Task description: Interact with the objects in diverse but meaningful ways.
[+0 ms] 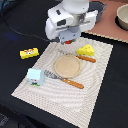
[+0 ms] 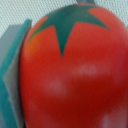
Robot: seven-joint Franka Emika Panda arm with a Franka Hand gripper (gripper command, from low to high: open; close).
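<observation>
Tomato [image 2: 70,70] fills the wrist view beside one teal gripper pad [image 2: 12,75]; grasp looks underway, though closure is unclear. Next: carry the tomato left, set it down on the mat and let go.

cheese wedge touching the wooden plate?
Apart. In the exterior view, striped placemat shows between the cheese wedge and the wooden plate, with an orange-handled utensil lying between them.

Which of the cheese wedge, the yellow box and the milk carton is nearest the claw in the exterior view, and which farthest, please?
Measured from the claw:
1. Cheese wedge, just to the exterior view's right of it on the mat.
2. Yellow box, off the mat on the exterior view's left.
3. Milk carton, at the mat's near-left corner, somewhat farther than the box.
</observation>
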